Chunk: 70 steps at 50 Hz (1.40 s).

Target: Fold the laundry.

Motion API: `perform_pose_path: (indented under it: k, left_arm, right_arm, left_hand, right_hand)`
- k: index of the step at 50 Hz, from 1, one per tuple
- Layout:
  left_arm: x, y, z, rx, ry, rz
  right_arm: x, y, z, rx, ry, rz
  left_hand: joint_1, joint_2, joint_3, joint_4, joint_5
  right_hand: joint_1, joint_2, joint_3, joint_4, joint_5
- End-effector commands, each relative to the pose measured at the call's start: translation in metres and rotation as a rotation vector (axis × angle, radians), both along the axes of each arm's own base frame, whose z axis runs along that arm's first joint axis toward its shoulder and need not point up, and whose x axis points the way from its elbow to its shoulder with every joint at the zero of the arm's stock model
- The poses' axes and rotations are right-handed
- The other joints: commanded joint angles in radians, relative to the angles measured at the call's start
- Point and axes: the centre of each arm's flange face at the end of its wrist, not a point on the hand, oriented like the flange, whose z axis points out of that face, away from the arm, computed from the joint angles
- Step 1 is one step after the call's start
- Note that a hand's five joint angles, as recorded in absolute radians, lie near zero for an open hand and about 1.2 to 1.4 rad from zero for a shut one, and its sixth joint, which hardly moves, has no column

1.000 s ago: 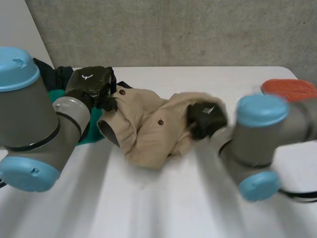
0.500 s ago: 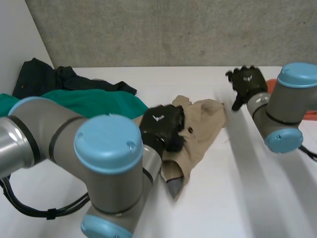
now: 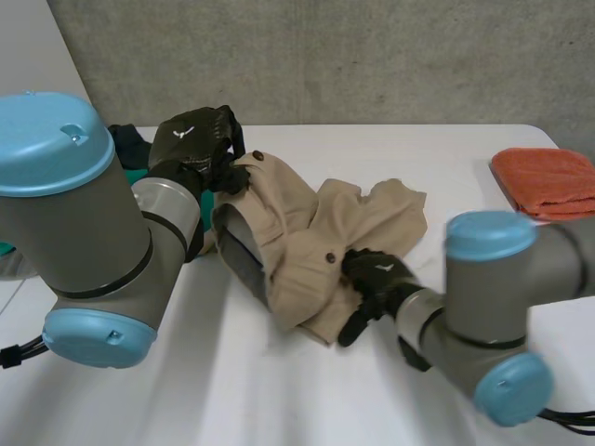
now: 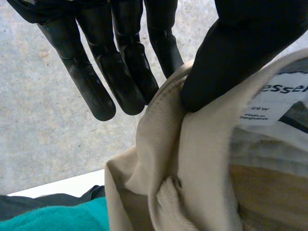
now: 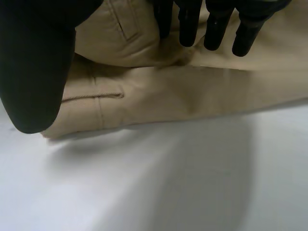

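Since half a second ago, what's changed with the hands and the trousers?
The left hand moved from the middle of the trousers back to the far left and now pinches the waistband. The right hand came down from the far right, off the cloth, onto the trousers' near edge. The trousers are dragged left and opened out. The orange cloth stayed put.
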Motion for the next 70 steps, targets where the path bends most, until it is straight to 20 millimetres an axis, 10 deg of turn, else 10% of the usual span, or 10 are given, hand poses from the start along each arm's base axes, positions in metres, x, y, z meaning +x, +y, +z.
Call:
perform_pose_path:
  k: [1,3,10,17,23,37,52,57,65,70]
  left_arm:
    - [0.007,-0.011,-0.005,0.011,-0.005,0.03]
    - [0.008,-0.011,-0.006,0.011,-0.008,0.032]
    - [0.016,-0.013,-0.011,0.032,-0.02,0.052]
    - [0.023,0.003,-0.02,0.074,-0.033,0.045]
    - [0.0,0.041,-0.039,0.094,0.005,-0.059]
    - [-0.016,0.036,-0.053,0.082,0.016,-0.094]
    - [-0.086,0.108,-0.093,0.192,0.043,-0.37]
    - [-0.088,0.113,-0.097,0.228,-0.002,-0.376]
    - [-0.049,0.09,-0.054,0.24,-0.023,-0.28]
    - [-0.021,0.076,-0.029,0.181,-0.046,-0.212]
  right_arm:
    - [0.028,0.001,-0.009,-0.095,0.003,-0.036]
    - [0.029,-0.006,-0.005,-0.139,-0.008,-0.072]
    - [0.026,-0.016,0.011,-0.215,-0.02,-0.085]
    - [-0.023,-0.088,0.09,-0.553,0.13,-0.192]
    - [-0.023,-0.133,0.115,-0.712,0.173,-0.164]
    - [-0.033,-0.154,0.098,-0.637,0.146,-0.184]
    - [-0.012,-0.199,0.046,-0.705,0.093,-0.092]
    - [-0.014,-0.201,0.06,-0.761,0.079,-0.135]
    - [-0.043,-0.159,0.145,-0.801,0.099,-0.191]
    - [-0.055,-0.12,0.155,-0.653,0.155,-0.176]
  left_hand:
    - [0.282,0.184,0.189,0.195,0.241]
    - [0.282,0.184,0.189,0.195,0.241]
    - [0.282,0.184,0.189,0.195,0.241]
    - [0.282,0.184,0.189,0.195,0.241]
    - [0.282,0.184,0.189,0.195,0.241]
    - [0.282,0.184,0.189,0.195,0.241]
    - [0.282,0.184,0.189,0.195,0.241]
    - [-0.509,-0.607,-0.602,-0.596,-0.549]
    - [-0.775,-0.872,-0.867,-0.862,-0.815]
    - [-0.775,-0.872,-0.867,-0.862,-0.815]
  right_hand:
    - [0.638,0.649,0.65,0.649,0.639]
    - [1.171,1.183,1.183,1.182,1.172]
    - [1.174,1.185,1.186,1.184,1.175]
    - [1.174,1.185,1.186,1.184,1.175]
    - [1.174,1.185,1.186,1.184,1.175]
    - [1.174,1.185,1.186,1.184,1.175]
    - [1.174,1.185,1.186,1.184,1.175]
    - [-0.048,-0.036,-0.036,-0.037,-0.047]
    - [-0.048,-0.036,-0.036,-0.037,-0.047]
    - [-0.048,-0.036,-0.036,-0.037,-0.047]
